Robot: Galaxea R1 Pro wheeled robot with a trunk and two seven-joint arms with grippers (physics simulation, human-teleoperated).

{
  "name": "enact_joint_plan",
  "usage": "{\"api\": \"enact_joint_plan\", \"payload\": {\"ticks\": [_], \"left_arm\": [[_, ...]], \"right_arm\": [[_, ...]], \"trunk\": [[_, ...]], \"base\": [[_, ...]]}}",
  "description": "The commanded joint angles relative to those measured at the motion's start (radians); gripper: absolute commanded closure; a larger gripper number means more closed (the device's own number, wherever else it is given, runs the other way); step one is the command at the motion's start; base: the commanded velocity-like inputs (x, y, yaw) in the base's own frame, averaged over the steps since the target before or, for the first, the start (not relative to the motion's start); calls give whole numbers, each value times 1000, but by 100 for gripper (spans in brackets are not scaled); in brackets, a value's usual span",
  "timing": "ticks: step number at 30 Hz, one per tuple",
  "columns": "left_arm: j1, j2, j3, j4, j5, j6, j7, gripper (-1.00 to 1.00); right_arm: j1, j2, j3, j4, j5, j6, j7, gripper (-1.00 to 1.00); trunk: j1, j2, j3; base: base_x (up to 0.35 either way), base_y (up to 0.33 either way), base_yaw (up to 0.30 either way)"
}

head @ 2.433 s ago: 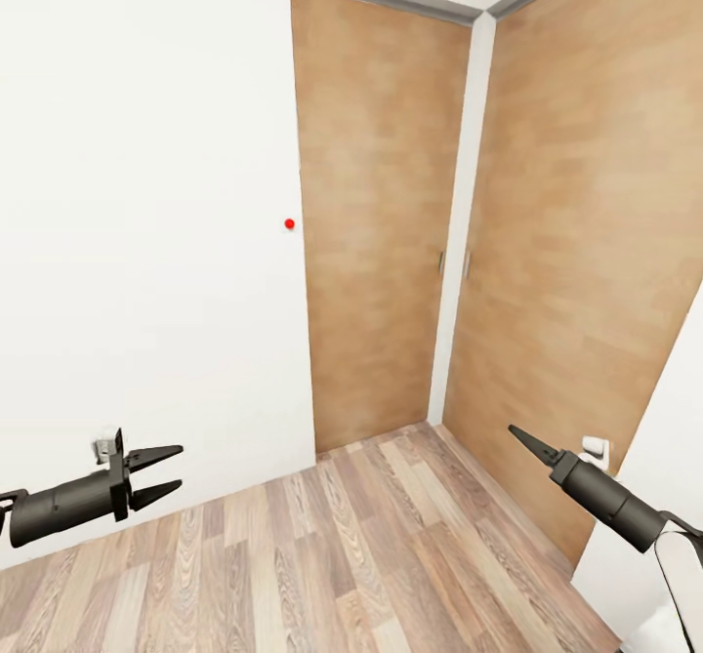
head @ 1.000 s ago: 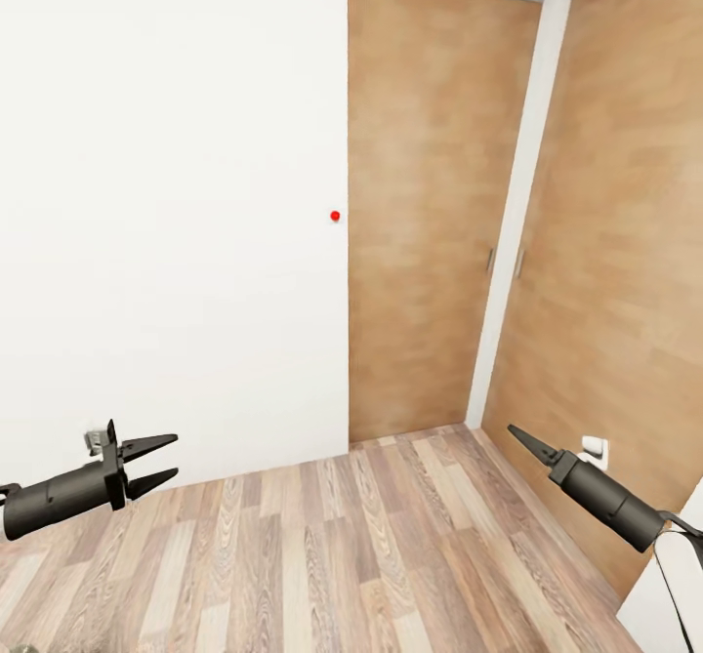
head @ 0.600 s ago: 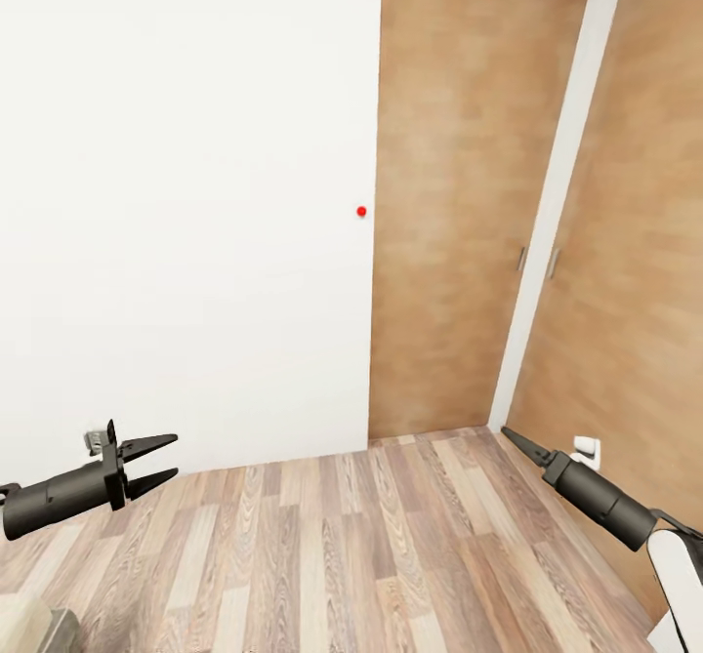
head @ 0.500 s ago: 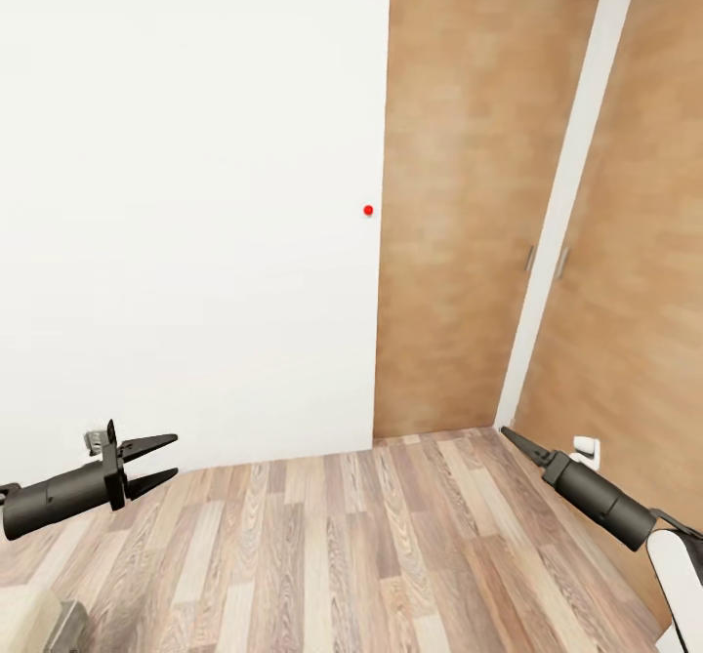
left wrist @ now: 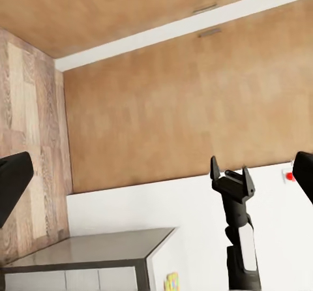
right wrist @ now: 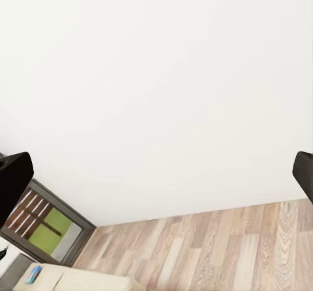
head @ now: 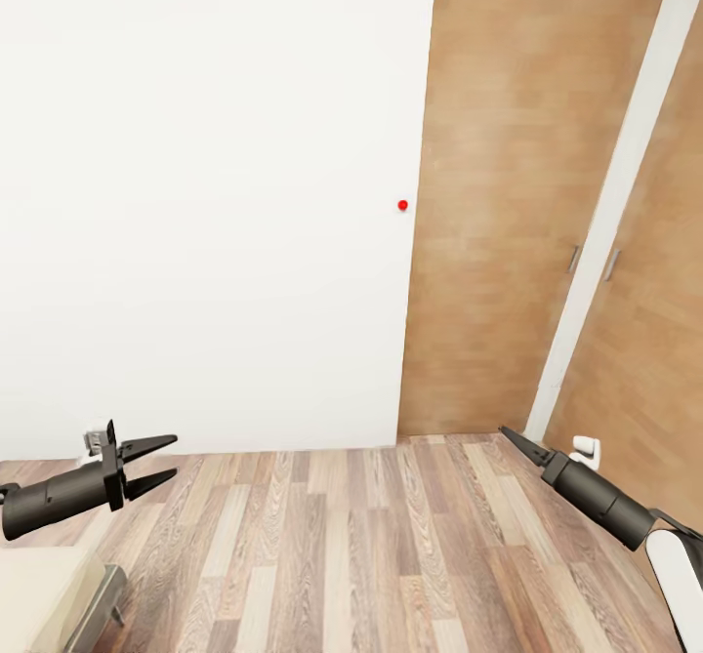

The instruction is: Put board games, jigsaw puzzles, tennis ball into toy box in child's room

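The toys, toy box and table do not show clearly from here. A corner of the bed [head: 44,590], with beige mattress and grey frame, sits at the lower left in the head view, and its beige edge [right wrist: 98,282] shows in the right wrist view. A tiny blue item [right wrist: 34,275] lies on it, too small to identify. My left gripper [head: 176,455] hangs open over the floor, holding nothing. My right gripper [head: 505,431] points toward the doors; the left wrist view shows its fingers [left wrist: 231,175] apart and empty.
A white wall [head: 195,194] stands straight ahead, with wooden closet doors [head: 508,194] to its right and wood-plank floor [head: 342,536] below. A grey-topped cabinet [left wrist: 91,252] shows in the left wrist view. A dark-framed window [right wrist: 45,229] is in the right wrist view.
The camera has turned left, so the wall and doors slid right in the picture and the bed corner came into view at lower left. Both arms keep their pose.
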Motion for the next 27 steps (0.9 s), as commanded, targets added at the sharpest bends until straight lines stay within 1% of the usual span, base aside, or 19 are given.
{"api": "enact_joint_plan", "payload": {"ticks": [1,5,8,18,27], "left_arm": [[-2,1,-2,1,-8,1,-7,-100],[-2,5,1,2,-28,3,8,-100],[-2,7,16,3,-37,7,17,-100],[-2,7,43,3,-42,12,20,-100],[-2,3,46,3,-42,10,19,-100]], "right_arm": [[-1,0,-1,0,-4,3,1,-100],[-1,-1,5,0,-4,-9,1,-100],[-1,-1,13,0,-4,-14,1,-100],[-1,-1,19,-1,-4,-16,1,-100],[-1,-1,18,0,-5,-18,1,-100]], "trunk": [[1,-2,-3],[1,-2,-7],[1,-2,-9],[1,-2,-12],[1,-2,-12]], "base": [[0,0,215],[0,0,214],[0,0,139],[0,0,43],[0,0,4]]}}
